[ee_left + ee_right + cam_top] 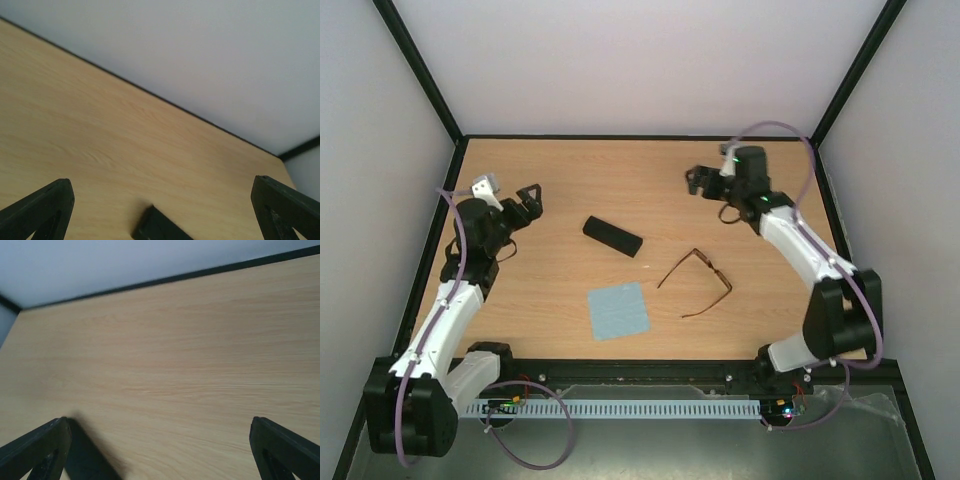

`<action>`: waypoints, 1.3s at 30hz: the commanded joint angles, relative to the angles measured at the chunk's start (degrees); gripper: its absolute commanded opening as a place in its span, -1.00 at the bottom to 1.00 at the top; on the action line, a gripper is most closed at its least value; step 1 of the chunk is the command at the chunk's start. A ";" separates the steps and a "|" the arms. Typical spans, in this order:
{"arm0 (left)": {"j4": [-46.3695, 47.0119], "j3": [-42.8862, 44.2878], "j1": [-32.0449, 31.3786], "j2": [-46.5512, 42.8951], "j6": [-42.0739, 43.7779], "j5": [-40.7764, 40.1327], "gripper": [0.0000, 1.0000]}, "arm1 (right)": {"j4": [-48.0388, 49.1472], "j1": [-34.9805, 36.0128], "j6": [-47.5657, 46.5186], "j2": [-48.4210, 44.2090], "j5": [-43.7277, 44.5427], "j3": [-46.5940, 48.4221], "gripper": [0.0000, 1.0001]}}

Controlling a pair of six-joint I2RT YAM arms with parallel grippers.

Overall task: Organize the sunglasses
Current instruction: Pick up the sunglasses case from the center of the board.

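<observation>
The sunglasses [712,268], thin reddish-brown with both temple arms unfolded, lie on the wooden table right of centre, seen only in the top view. My left gripper [527,200] hovers open at the far left, pointing toward the black case [612,236]. In the left wrist view the left gripper [161,185] holds nothing, and one end of the case [157,227] shows low between its fingers. My right gripper [710,196] stands open at the back right, beyond the sunglasses. The right gripper [159,424] has only bare wood and one end of the case between its fingers.
A light blue square cloth [619,310] lies flat near the front, left of the sunglasses and below the case. White walls with black frame posts [420,70] close the table in on three sides. A black rail [640,375] runs along the near edge.
</observation>
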 commanded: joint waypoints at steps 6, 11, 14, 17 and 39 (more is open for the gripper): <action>6.83 -14.03 3.62 -3.94 -16.21 24.66 0.99 | -16.86 15.28 -3.88 10.95 -7.04 5.76 0.97; -10.08 -12.86 3.85 -13.22 -16.04 15.85 0.99 | -23.22 26.99 -10.02 15.63 9.36 12.26 0.97; -17.44 -11.16 3.86 -18.65 -16.77 11.36 0.99 | -22.81 29.97 -11.39 16.97 12.72 14.91 0.97; -19.83 -11.43 3.86 -22.45 -18.72 9.01 0.99 | -21.84 29.93 -10.78 18.05 10.45 17.11 0.97; -23.52 -8.22 3.88 -18.32 -15.22 12.61 0.99 | -35.22 30.99 -24.49 42.58 7.88 39.15 0.99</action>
